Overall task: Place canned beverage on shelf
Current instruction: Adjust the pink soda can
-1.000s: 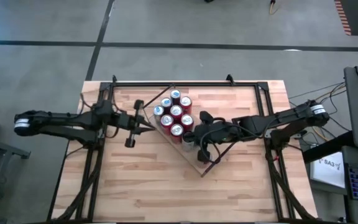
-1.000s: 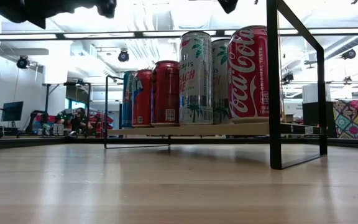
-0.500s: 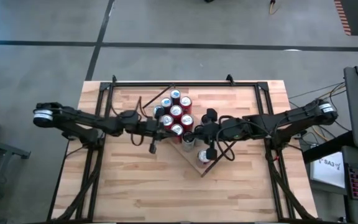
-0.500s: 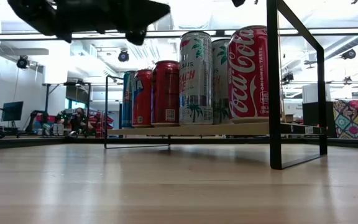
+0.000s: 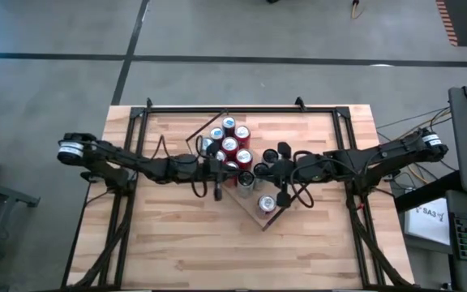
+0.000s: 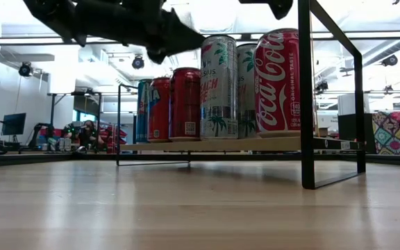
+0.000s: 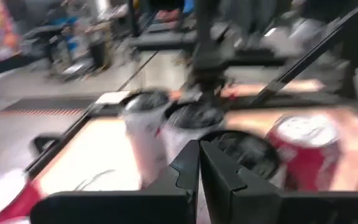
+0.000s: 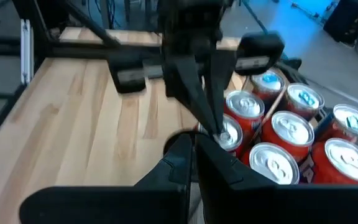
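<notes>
left gripper [image 5: 217,169] pressed together, empty, at frame centre over left edge of can cluster [image 5: 230,148]. right gripper [image 5: 259,172] pressed together, empty, just right of it, facing it over same cans. cans upright on shelf [image 5: 271,217], lying diagonal mid bench [image 5: 177,243]. one can [image 5: 267,203] apart, lower right on shelf.

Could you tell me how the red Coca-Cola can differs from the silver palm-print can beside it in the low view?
The red Coca-Cola can is red with white script; the silver palm-print can is silver with green palms. The red can looks wider, the silver can slimmer. Both stand upright on the light-wood shelf.
</notes>
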Controlling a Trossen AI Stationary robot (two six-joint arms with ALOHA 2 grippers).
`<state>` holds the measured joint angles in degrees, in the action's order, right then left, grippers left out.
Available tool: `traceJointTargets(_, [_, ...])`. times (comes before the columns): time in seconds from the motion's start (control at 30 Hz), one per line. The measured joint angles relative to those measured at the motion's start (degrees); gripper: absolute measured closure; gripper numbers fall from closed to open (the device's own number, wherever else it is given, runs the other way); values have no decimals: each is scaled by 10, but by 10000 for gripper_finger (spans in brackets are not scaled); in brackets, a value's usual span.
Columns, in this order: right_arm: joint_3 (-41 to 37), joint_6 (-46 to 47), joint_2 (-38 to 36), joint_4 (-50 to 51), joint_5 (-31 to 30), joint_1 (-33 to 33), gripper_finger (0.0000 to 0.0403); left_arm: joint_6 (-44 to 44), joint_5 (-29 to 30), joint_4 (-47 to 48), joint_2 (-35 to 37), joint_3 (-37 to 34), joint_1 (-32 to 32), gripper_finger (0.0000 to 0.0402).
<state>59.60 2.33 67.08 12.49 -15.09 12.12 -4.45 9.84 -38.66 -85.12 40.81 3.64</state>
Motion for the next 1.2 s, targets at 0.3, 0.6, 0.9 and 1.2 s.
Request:
traceJointTargets(0.3, [-13,2,-7,-17,0,0,390,7,62,28,-1,7,9,402])
traceJointTargets(0.6, [-13,2,-7,-25,0,0,390,26,62,30,-1,6,17,402])
traceJointTargets(0.9, [-13,2,-7,-26,0,0,390,40,62,37,0,6,29,402])
traceJointTargets(1.2, [-13,8,-7,-28,0,0,390,51,62,41,0,5,34,402])
